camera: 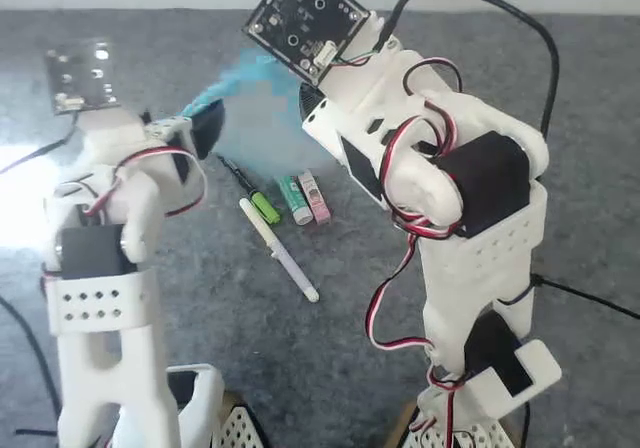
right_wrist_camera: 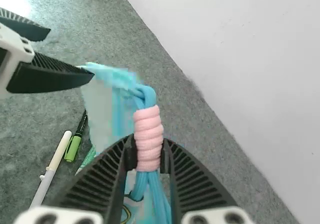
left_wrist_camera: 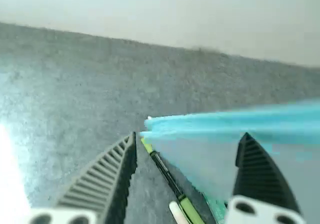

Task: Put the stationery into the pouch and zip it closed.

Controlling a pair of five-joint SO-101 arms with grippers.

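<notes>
The light blue pouch (camera: 255, 108) hangs off the table between the two arms. My right gripper (right_wrist_camera: 148, 143) is shut on its pink-wrapped zip pull (right_wrist_camera: 148, 129), with the blue fabric (right_wrist_camera: 102, 109) hanging beneath. My left gripper (left_wrist_camera: 189, 136) is open around the pouch's (left_wrist_camera: 225, 134) other end; its dark finger (right_wrist_camera: 50, 76) lies against the fabric edge. On the carpet beneath lie a green-and-black pen (camera: 255, 198), a white pen (camera: 282, 250), a green stick (camera: 294, 198) and a pink stick (camera: 316, 198). The green pen (left_wrist_camera: 167, 179) shows between the left fingers.
Grey carpet (camera: 330, 368) covers the table, meeting a white wall (right_wrist_camera: 240, 59) at the back. The right arm's body and cables (camera: 470, 198) stand to the right of the stationery. Both arm bases (camera: 200, 408) sit at the near edge.
</notes>
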